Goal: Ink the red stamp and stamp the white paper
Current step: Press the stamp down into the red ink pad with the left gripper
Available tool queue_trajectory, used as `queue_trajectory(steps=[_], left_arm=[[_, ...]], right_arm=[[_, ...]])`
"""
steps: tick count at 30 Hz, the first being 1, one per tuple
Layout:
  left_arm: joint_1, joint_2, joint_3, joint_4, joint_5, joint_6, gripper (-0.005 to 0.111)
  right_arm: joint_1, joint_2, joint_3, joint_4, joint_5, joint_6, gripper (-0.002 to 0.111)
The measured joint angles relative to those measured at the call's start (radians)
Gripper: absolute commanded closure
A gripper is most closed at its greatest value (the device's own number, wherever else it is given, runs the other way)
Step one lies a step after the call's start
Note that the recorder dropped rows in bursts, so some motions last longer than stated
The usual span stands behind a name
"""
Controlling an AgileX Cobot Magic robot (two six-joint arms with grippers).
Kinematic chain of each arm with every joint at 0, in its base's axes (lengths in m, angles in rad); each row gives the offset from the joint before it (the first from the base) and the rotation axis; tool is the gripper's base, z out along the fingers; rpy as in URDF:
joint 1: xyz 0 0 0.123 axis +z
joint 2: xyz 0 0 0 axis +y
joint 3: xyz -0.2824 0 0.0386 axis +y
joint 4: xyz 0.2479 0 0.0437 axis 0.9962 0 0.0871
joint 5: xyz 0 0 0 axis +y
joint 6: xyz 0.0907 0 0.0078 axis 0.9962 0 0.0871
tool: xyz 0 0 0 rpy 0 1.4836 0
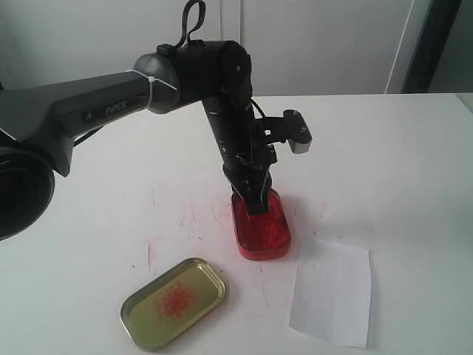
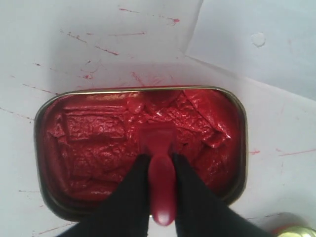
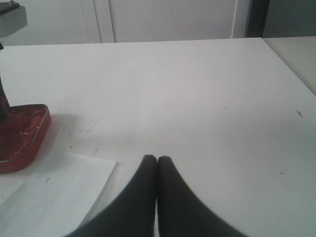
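My left gripper [image 1: 256, 207] [image 2: 159, 159] is shut on the red stamp [image 2: 162, 185], gripping its round knob. The stamp's block base [image 2: 157, 139] is just above the wet red ink of the open red ink tin [image 1: 261, 228] [image 2: 98, 143] [image 3: 22, 140]. In the exterior view the fingers hide the stamp. The white paper [image 1: 332, 290] [image 2: 266, 39] [image 3: 49, 197] lies flat on the table just to the right of the tin. My right gripper [image 3: 157, 159] is shut with nothing in it, low over the table beside the paper's edge; the exterior view does not show it.
The gold tin lid [image 1: 173, 302] with a red smudge lies front left of the tin; its rim shows at the left wrist view's corner [image 2: 296, 230]. Faint red marks stain the white tabletop [image 1: 177, 222]. A wall stands behind the table's far edge [image 1: 369, 94].
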Motion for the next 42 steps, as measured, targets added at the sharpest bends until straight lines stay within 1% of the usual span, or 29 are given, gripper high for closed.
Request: queue_trajectory(steps=[6,19,42], left_arm=[[0.0,0.0,0.0,0.031,-0.029,0.006,0.107],[0.0,0.047,0.0,0.033,-0.071,0.006,0.107],[0.005,0.1,-0.036,0.027,-0.027,0.008,0.107]], right_arm=[[0.0,0.0,0.0,0.0,0.0,0.0,0.108],[0.0,0.0,0.0,0.0,0.0,0.0,0.108],[0.0,0.0,0.0,0.0,0.0,-0.017,0.108]])
